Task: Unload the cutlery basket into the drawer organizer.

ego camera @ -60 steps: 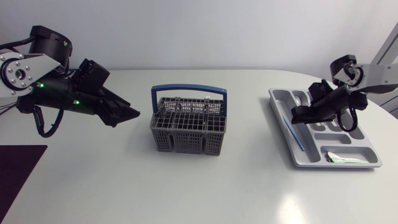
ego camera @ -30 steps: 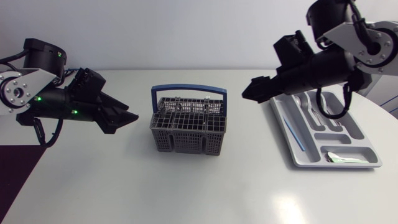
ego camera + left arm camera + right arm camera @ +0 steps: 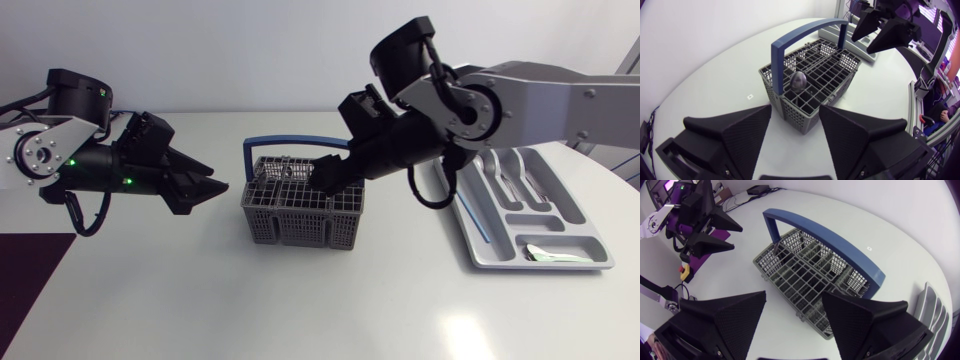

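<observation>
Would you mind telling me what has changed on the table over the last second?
The right gripper swung from above the drawer organizer across to the cutlery basket and now hangs over it, fingers open and empty. The left gripper barely shifted and is still open at the basket's other side. The basket and the organizer did not move.

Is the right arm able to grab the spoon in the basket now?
Probably yes: the right gripper hangs open over the cutlery basket, and the spoon stands uncovered beside the blue handle, which might crowd one finger.
</observation>
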`<act>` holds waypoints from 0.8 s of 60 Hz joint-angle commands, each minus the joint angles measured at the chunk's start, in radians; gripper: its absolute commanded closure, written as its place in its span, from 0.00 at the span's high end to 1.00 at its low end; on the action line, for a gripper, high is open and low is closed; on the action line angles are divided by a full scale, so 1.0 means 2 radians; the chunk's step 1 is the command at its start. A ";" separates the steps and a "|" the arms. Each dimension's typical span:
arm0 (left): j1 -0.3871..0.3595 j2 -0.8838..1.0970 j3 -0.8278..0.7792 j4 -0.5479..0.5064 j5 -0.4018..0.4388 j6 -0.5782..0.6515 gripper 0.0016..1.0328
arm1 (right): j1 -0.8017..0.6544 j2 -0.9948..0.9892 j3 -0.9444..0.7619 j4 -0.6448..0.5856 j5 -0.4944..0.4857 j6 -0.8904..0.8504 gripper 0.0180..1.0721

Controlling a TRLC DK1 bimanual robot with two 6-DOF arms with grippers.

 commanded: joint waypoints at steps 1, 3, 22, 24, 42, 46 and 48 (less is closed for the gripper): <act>-0.003 0.013 -0.015 0.009 0.006 0.011 0.65 | 0.019 0.022 0.023 0.015 -0.002 0.024 0.78; -0.004 0.015 -0.016 0.012 0.007 0.011 0.65 | 0.023 0.027 0.026 0.020 -0.001 0.029 0.78; 0.000 0.042 -0.029 0.051 0.039 0.013 0.65 | 0.066 0.088 0.053 0.079 0.017 0.046 0.77; 0.000 0.044 -0.032 0.058 0.045 0.013 0.65 | 0.069 0.095 0.057 0.083 0.020 0.046 0.77; 0.005 0.089 -0.028 0.090 0.062 0.015 0.65 | 0.073 0.147 0.088 0.118 0.046 0.061 0.74; 0.010 0.096 -0.027 0.094 0.069 0.016 0.65 | 0.074 0.155 0.090 0.125 0.049 0.069 0.72; 0.013 0.099 -0.026 0.096 0.073 0.016 0.65 | 0.076 0.158 0.090 0.131 0.050 0.070 0.72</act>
